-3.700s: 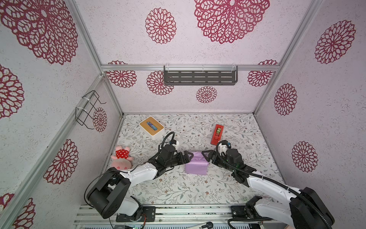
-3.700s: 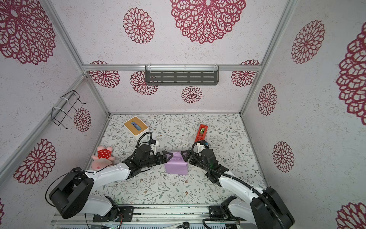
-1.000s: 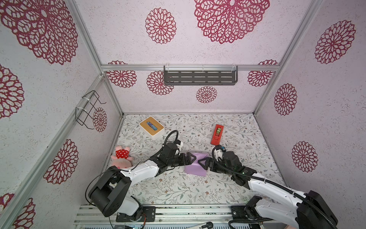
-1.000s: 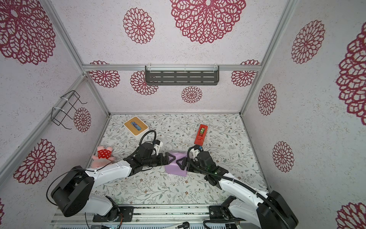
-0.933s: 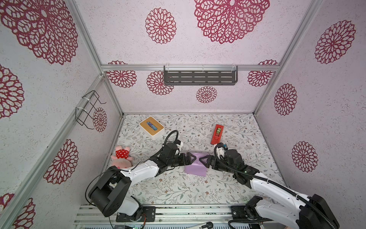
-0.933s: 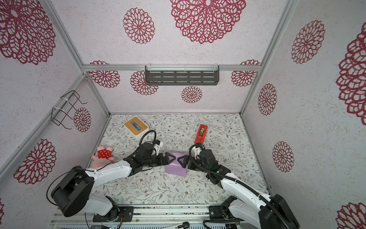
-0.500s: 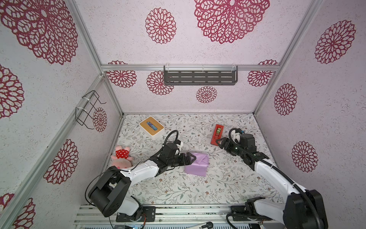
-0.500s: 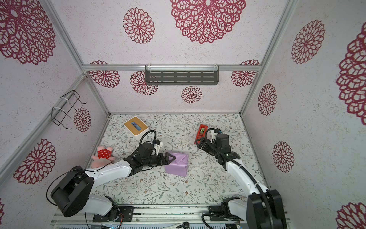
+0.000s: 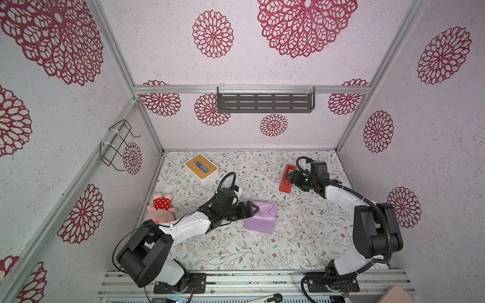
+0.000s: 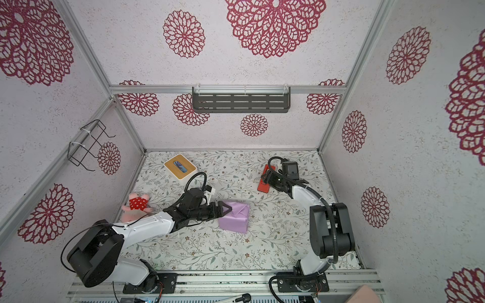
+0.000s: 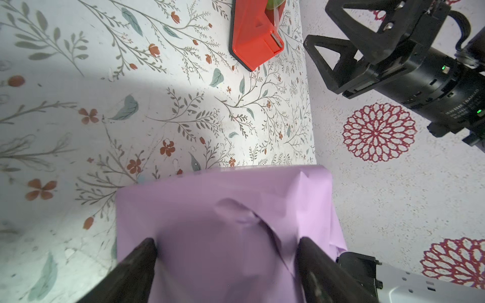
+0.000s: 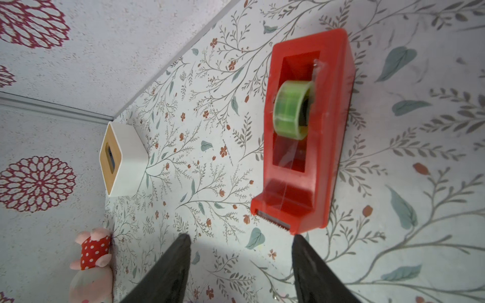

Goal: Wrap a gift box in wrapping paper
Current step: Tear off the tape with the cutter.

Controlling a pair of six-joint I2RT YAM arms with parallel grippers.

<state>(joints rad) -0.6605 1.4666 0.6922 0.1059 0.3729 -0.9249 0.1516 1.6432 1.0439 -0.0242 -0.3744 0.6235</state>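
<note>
Because the lilac wrapping paper (image 9: 261, 219) seems to be kept round the gift box only by the left gripper (image 9: 253, 210), the nearest risk sits there, mid-scene. Its jaws are spread and clasp nothing, and their tips rest against the folded flap on the left side. No tape shows on the folds, so any easing off or sideways slip of that arm would likely let the creased flap spring open, or push the light wrapped box rightward. The box itself is wholly hidden under the paper. Farther back and to the right, the right gripper (image 12: 240, 237) hangs with jaws apart and empty, just short of the cutter end of the red tape dispenser (image 12: 333, 131). Closing off-line there could miss the tape end. It could also nudge the dispenser, which may drag along rather than pay out tape from the green roll (image 12: 291, 115).
</note>
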